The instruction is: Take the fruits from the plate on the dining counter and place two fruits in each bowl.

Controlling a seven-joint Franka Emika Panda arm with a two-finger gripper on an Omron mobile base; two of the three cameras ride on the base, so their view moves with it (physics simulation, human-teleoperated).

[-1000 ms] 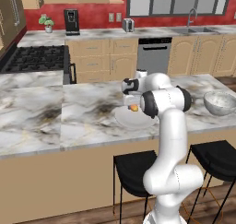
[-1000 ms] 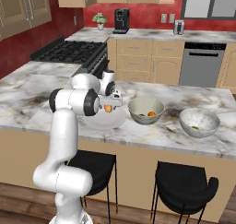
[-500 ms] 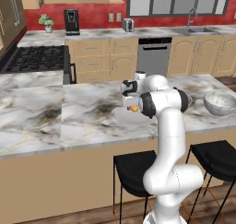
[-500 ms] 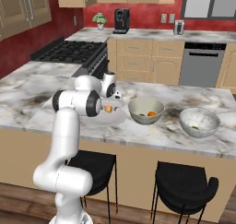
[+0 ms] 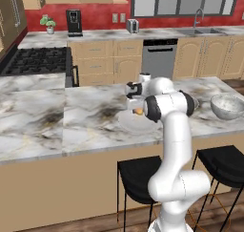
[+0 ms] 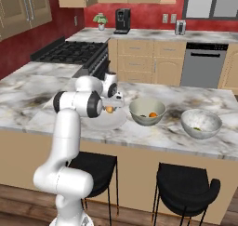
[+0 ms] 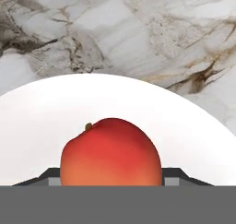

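Fruits, three seen: one peach point(image 7: 111, 151) on the plate, one orange point(image 6: 152, 114) in the grey-green bowl, one yellow-green fruit point(image 6: 197, 128) in the speckled bowl.
Bowls, two: grey-green point(image 6: 147, 111), speckled point(image 6: 201, 123).
Plates, one point(image 6: 104, 122).
Stools, two point(image 6: 186, 187).
Counters, two point(image 6: 158, 136).

two black stools point(image 6: 186, 188) under counter; coffee maker point(image 5: 74, 22) beside plant point(image 5: 47, 24).

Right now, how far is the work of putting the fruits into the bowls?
Done: the grey-green bowl holds an orange fruit, and something small lies in the speckled bowl. In hand: the gripper sits at the peach fruit on the plate, jaws at its sides. Left: moving this fruit into a bowl.
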